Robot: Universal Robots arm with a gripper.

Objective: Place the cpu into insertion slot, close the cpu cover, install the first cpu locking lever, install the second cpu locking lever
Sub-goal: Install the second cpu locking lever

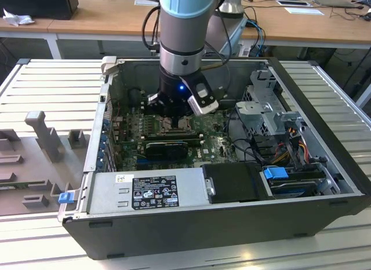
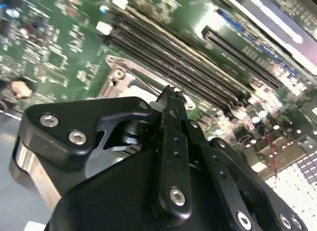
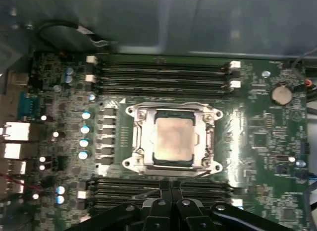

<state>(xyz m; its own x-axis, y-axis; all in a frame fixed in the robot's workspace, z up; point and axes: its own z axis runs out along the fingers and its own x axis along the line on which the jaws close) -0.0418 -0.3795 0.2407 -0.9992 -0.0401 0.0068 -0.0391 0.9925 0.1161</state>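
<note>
- Gripper [image 3: 171,184]: black, fingers pressed together with nothing between them; the tips sit low over the motherboard, just beside the edge of the insertion slot that faces the nearer bank of memory slots. In the second wrist view the closed tips [image 2: 171,92] reach down at the metal rim of the slot.
- Insertion slot [image 3: 139,142]: square socket with a silvery frame, set in the green motherboard [image 3: 257,122] between two banks of long black memory slots [image 3: 158,72].
- Cpu [image 3: 173,138]: flat square chip, grey metal top up, seated inside the insertion slot.
- Cpu cover [image 3: 208,142]: thin metal frame lying flat around the cpu (its window shows the chip's top).
- Locking levers: thin wire rods run along the insertion slot's edges; whether they are latched cannot be told.
- Computer case [image 1: 220,223]: open black tower lying on its side; the arm [image 1: 182,44] descends into it above the insertion slot [image 1: 174,126].
- Coin cell [image 3: 281,94]: round, silvery, on the motherboard well apart from the insertion slot.
</note>
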